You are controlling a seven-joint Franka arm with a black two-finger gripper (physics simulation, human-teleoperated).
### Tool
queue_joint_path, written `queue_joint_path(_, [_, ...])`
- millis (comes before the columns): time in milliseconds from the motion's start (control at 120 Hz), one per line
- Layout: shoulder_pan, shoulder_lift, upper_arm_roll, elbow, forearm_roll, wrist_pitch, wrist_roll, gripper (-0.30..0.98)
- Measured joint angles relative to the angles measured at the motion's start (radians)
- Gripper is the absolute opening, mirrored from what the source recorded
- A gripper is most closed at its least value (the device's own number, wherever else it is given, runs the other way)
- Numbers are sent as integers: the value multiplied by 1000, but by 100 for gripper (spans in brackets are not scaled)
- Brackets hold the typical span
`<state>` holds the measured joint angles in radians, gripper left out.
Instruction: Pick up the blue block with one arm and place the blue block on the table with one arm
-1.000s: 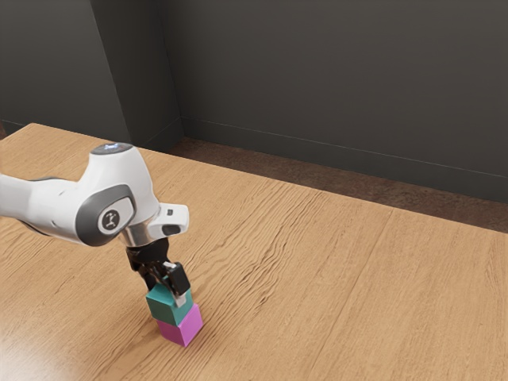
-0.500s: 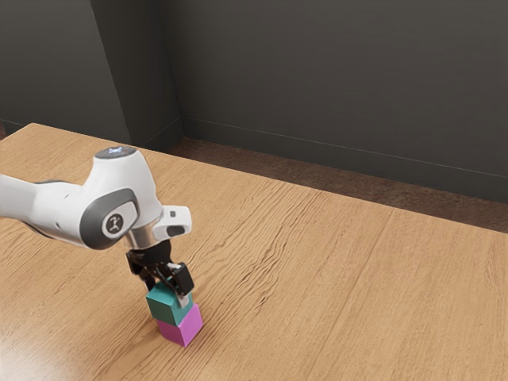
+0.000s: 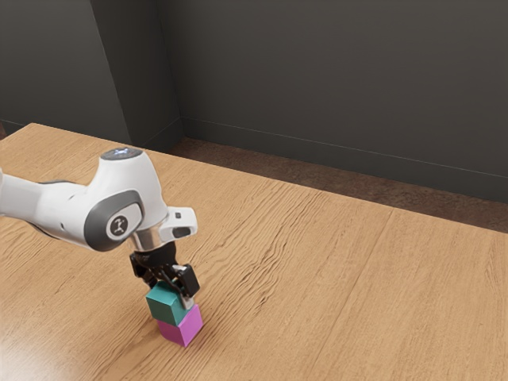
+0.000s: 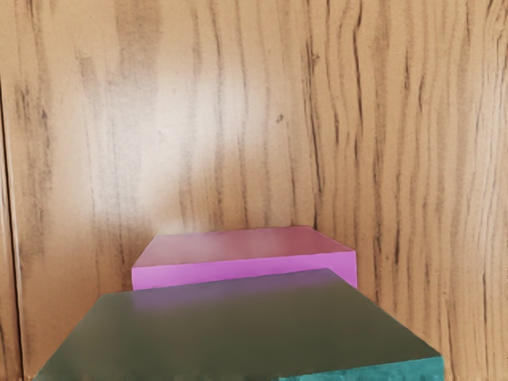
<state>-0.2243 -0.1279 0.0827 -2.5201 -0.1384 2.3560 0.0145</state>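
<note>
The lower block (image 3: 190,325) rests on the worktop (image 3: 341,294), toward the exterior view's left. The upper block (image 3: 167,305) is stacked on it, set off-centre; part of the lower block projects toward the exterior view's right. Behind the worktop lies floor (image 3: 262,163), then the wall (image 3: 333,79).

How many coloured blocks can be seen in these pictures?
2. The blue-green block is at the black hand; the magenta block is partly hidden by it. Another could be hidden.
</note>
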Motion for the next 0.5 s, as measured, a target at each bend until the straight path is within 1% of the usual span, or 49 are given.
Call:
queue_joint_path(233, [0,-4,-1,-4,-2,-11,-19,68])
queue_joint_path(275, [0,-4,-1,-4,-2,-12,-22,64])
queue_joint_path(392, [1,-5,-1,-4,-2,-13,-29,45])
queue_joint_path(500, [1,-6,-2,-4,3,-12,-39,37])
